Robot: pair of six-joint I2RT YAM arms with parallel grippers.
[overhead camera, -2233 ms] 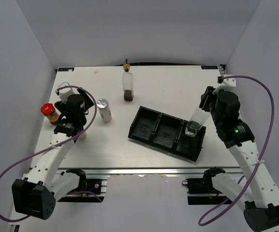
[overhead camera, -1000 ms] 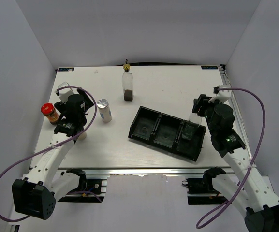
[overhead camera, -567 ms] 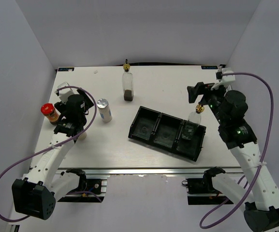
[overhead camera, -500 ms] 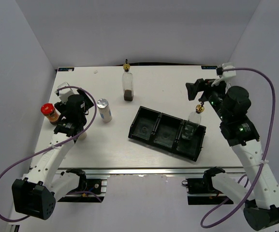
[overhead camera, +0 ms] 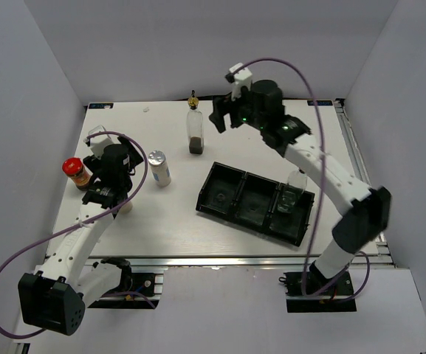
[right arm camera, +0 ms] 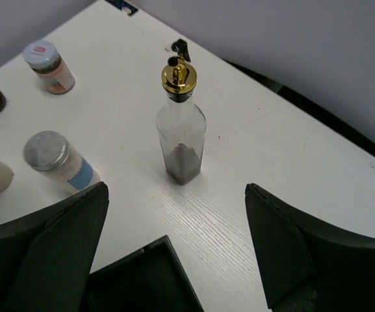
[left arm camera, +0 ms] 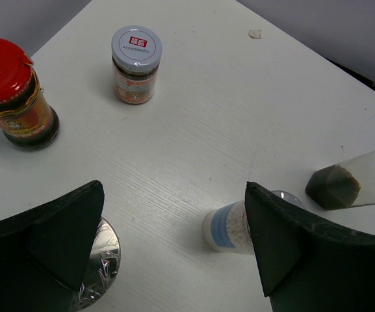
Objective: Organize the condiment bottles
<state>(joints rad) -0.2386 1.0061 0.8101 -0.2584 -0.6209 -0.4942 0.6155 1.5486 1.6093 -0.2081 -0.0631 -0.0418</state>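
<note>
walls [overhead camera: 198,44]: plain pale grey-lilac, closing in back and both sides
table [overhead camera: 168,221]: white top, faint wood grain
near edge: aluminium rail [overhead camera: 220,259]
light: even, soft short shadows

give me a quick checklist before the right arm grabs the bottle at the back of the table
1. Right gripper open: ok.
2. Far bottle upright: ok.
3. Bottle inside the grip: not ok, it stands ahead of the gripper.
4. Room around it: ok, the blue-labelled shaker stands apart.
5. Free slot in the tray: ok, middle and left compartments empty.
6. Left gripper out of the way: ok, open, far off on the left.
</note>
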